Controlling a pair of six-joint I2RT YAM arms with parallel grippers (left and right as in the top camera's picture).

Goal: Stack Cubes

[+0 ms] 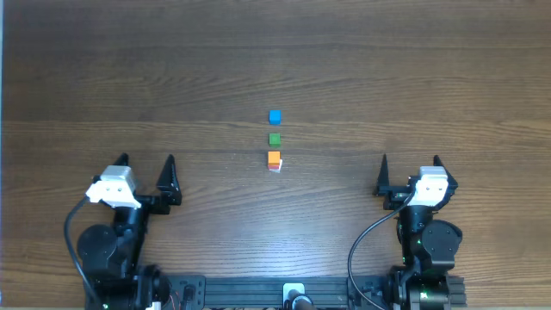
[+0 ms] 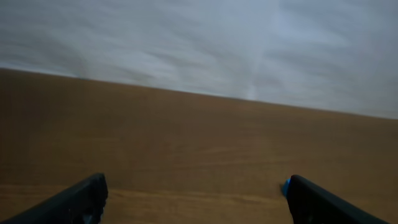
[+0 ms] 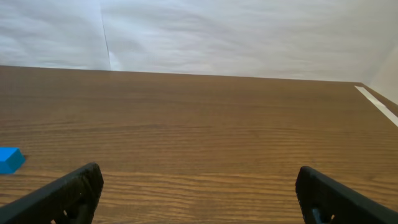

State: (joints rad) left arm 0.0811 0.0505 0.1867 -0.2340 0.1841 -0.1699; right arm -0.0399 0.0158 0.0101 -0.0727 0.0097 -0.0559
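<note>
A small blue cube [image 1: 275, 116], green cube [image 1: 275, 139] and orange cube [image 1: 274, 158] line up mid-way across the brown wooden desk [image 1: 430, 69], likely so either arm can reach them. The left claw [image 1: 145, 160] and right claw [image 1: 410, 160] rest well back, fingers apart, empty.

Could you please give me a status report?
Left hand and right hand open, empty. Blue cube, green cube, orange cube in line on wooden table. Nothing blocking.

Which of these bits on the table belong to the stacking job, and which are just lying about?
Part of the job: blue cube, green cube, orange cube, the open left hand and the open right hand.
Just there: wooden table, white backdrop behind it.
</note>
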